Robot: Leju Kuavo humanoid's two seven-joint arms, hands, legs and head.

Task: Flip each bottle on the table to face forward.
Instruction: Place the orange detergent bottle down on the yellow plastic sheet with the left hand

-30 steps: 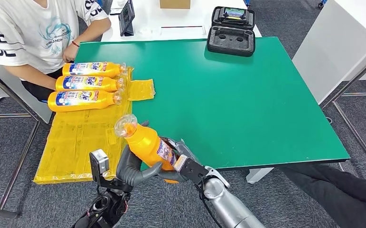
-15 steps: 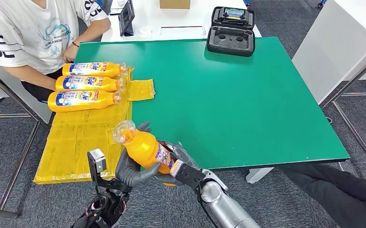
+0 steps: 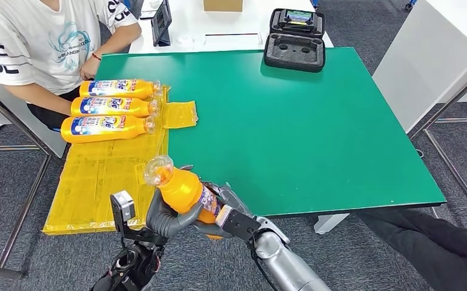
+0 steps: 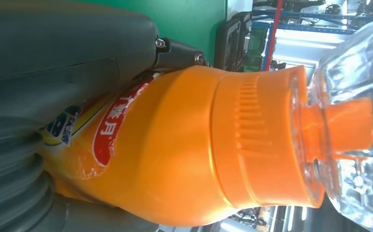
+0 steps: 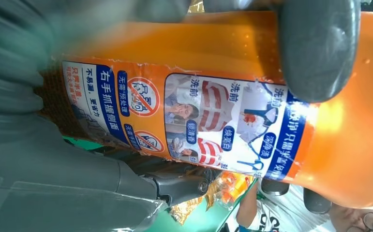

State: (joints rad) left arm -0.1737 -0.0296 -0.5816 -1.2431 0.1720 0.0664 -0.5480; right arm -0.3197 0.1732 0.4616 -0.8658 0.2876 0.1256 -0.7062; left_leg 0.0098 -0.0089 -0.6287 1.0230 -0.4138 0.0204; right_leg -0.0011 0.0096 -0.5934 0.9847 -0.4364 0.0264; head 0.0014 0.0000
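Note:
An orange bottle with a clear cap is held up over the table's near edge, its cap pointing up and to the left. Both hands grip it: my left hand wraps its upper body from the left, and my right hand holds it from the right. The left wrist view shows the bottle's shoulder and cap close up. The right wrist view shows the bottle's back label with a thick thumb across the body. Three more orange bottles lie side by side on yellow film at the table's far left, front labels up.
The green table carries a sheet of yellow film along its left side. An open black case sits at the far edge. A person in a white shirt sits at the far left corner, one hand by the lying bottles.
The held bottle has barely moved, with both hands on it. The three lying bottles and the person have not moved.

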